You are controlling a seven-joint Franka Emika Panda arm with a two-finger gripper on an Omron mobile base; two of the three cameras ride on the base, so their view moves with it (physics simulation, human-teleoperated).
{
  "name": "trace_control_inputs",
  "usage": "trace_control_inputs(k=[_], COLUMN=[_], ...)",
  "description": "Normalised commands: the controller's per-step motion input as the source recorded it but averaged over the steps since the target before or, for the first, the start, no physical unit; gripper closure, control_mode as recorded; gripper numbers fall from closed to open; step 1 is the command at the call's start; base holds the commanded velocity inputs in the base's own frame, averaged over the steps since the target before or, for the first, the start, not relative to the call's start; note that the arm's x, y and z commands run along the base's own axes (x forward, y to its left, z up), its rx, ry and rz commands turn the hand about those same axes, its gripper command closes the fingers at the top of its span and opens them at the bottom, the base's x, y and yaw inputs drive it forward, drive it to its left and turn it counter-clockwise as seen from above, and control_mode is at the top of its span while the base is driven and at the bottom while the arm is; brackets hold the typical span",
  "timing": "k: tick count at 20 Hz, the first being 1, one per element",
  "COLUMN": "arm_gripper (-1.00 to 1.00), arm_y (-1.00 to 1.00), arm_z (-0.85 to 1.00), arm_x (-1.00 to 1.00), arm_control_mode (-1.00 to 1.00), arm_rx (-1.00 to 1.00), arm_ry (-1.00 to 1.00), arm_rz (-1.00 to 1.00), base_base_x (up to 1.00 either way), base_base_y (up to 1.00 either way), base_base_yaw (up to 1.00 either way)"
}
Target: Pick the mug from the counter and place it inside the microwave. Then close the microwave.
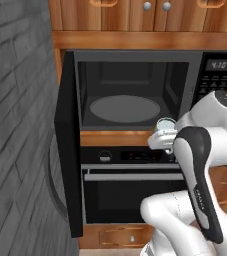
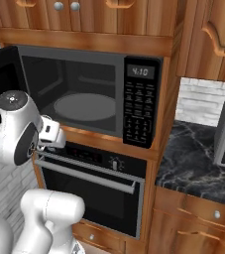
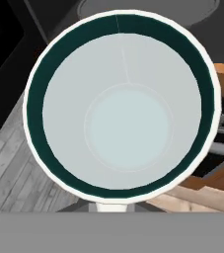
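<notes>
Close in, the hand view looks straight down into the mug (image 3: 121,111): pale inside, teal-green band under a white rim, empty. Fingertips themselves are not visible there; a small white stub pokes out below the rim, possibly the handle, hard to say. Fingers are drawn tight, and since the mug rides with the hand, well off the counter (image 2: 198,154), I judge they pinch its wall or handle.

From the left base view the mug (image 1: 166,123) sits upright at the end of the gripper (image 1: 164,137), just outside the microwave (image 1: 135,90), at the right end of its open mouth and about level with the cavity floor. Held upright and at that height, likely so it can slide straight in over the sill without tipping.

From the right base view the hand (image 2: 48,133) is at the microwave's lower left corner; the arm's white elbow covers the mug.

Further in, the turntable (image 1: 125,108) lies bare in the middle of the cavity, the obvious landing spot. The door (image 1: 67,145) stands swung fully out to the microwave's left, edge-on to the left camera, clear of the entry path.

Below the microwave is an oven (image 2: 91,186). It is partly hidden by the arm.
</notes>
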Motion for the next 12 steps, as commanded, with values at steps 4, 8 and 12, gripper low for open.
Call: trace_control_inputs(k=[4, 8, 12], arm_gripper=[1.00, 1.00, 1.00], arm_y=[-0.08, 0.00, 0.00], arm_z=[0.52, 0.07, -0.06], arm_x=[0.01, 0.40, 0.44], arm_control_mode=[-1.00, -1.00, -1.00], arm_rx=[0.00, 0.00, 0.00], arm_ry=[0.08, 0.20, 0.06], arm_rz=[0.00, 0.00, 0.00], base_base_x=[0.00, 0.00, 0.00], base_base_y=[0.00, 0.00, 0.00], base_base_yaw=[0.00, 0.00, 0.00])
